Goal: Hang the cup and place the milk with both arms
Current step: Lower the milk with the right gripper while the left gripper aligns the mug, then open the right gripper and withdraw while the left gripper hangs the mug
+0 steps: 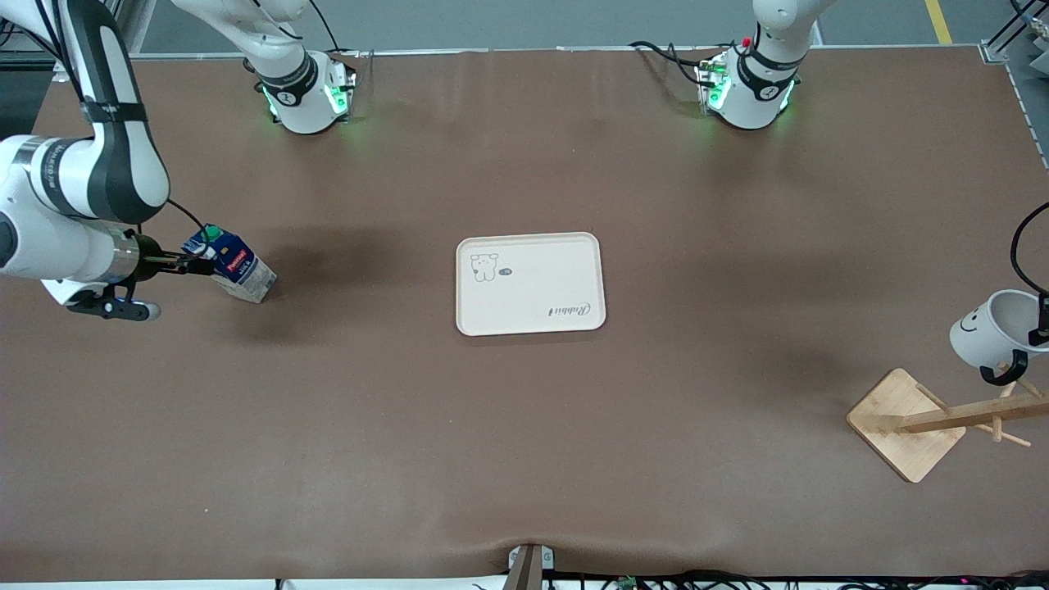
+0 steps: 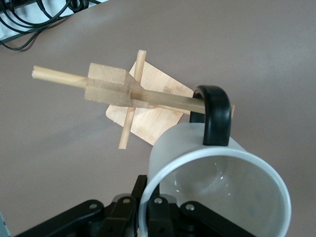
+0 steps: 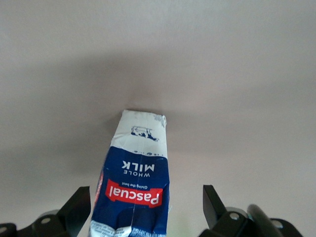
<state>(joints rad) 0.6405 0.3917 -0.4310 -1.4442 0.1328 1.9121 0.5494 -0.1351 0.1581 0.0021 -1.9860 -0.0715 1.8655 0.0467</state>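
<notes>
The milk (image 1: 236, 266) is a dark-blue carton with a green cap. It stands upright on the table near the right arm's end, its cap toward my right gripper (image 1: 195, 264). In the right wrist view the milk (image 3: 140, 158) sits between the spread fingers of my right gripper (image 3: 145, 191), close to one finger (image 3: 79, 207). My left gripper (image 1: 1039, 332) is shut on the rim of the cup (image 1: 987, 332) and holds it tilted over the wooden rack (image 1: 910, 422). In the left wrist view the cup's black handle (image 2: 215, 116) is right at a rack peg (image 2: 163, 98), with my left gripper (image 2: 148, 191) pinching the rim.
A cream tray (image 1: 530, 283) with a bear drawing lies at the middle of the table. The rack's square base (image 2: 148, 113) sits near the table's edge at the left arm's end. Cables lie along the table edge nearest the front camera.
</notes>
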